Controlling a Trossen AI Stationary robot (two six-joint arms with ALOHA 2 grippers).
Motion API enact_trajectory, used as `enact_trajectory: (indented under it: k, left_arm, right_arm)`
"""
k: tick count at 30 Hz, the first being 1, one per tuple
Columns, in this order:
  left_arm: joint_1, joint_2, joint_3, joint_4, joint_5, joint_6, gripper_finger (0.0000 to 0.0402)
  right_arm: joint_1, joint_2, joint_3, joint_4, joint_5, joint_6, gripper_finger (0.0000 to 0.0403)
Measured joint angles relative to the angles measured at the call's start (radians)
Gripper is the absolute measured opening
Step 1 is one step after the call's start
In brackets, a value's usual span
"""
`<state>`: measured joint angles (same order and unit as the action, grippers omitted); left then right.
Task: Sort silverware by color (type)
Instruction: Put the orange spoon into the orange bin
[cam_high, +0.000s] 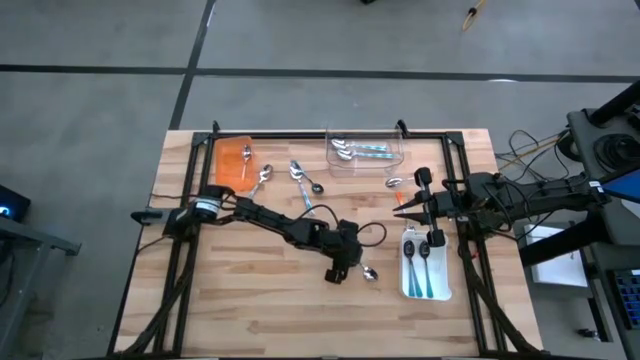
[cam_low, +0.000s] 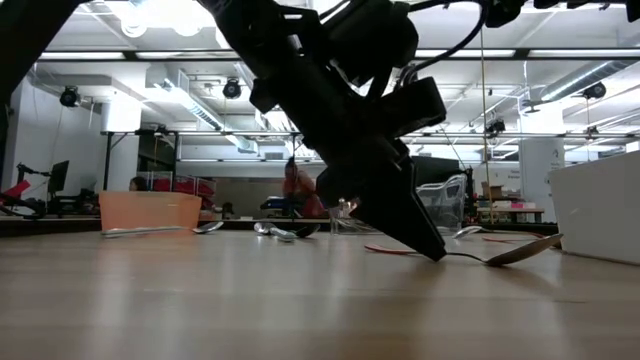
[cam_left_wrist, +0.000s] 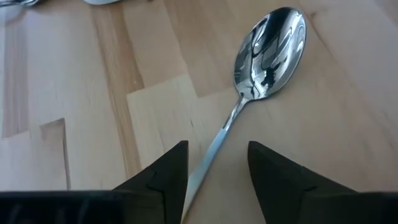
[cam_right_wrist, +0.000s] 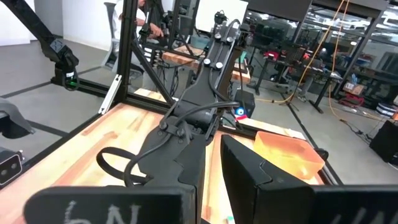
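My left gripper (cam_high: 345, 268) (cam_left_wrist: 217, 174) is open and tipped down at the table's near middle. Its fingertips stand on either side of the thin handle (cam_left_wrist: 214, 146) of a silver spoon (cam_high: 370, 272) (cam_low: 520, 250) that lies flat on the wood. I cannot tell whether they touch it. The spoon's bowl (cam_left_wrist: 270, 53) lies beyond the fingers. My right gripper (cam_high: 412, 205) (cam_right_wrist: 212, 165) hovers on the right with a narrow gap between its fingers. It is above an orange-handled spoon (cam_high: 400, 202) lying on the table.
An orange tray (cam_high: 232, 163) sits far left. A clear tray (cam_high: 365, 150) at the far edge holds teal-handled spoons. A white tray (cam_high: 425, 265) near right holds two more. Loose spoons (cam_high: 262, 178) (cam_high: 303, 185) (cam_high: 393, 182) lie across the far middle. A black frame borders the table.
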<state>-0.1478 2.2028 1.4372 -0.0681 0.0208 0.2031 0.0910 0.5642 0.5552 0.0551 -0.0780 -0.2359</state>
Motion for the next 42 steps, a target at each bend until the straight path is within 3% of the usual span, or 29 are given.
enact_trajectory:
  k: [8,15,25,36,42]
  left_arm:
    - [0.005,0.011,-0.006,0.021,0.007,0.004,0.0116]
    - [0.021,0.046,0.006,0.066,0.094,-0.032,0.0104]
    - [0.024,0.05,0.006,0.07,0.101,-0.041,0.0007]
    - [0.024,0.026,0.001,0.061,0.088,-0.074,0.0001]
    - [0.024,-0.03,-0.002,-0.004,0.018,-0.08,0.0]
  right_arm:
    - [0.0,0.002,0.0,0.0,0.0,0.0,0.0043]
    - [0.0,0.001,0.0,-0.017,0.002,-0.003,0.0043]
    - [0.0,0.001,0.0,-0.022,0.002,-0.012,0.0043]
    - [0.0,0.001,0.0,-0.025,0.002,-0.011,0.0043]
    - [0.0,0.001,0.0,-0.027,0.002,-0.011,0.0043]
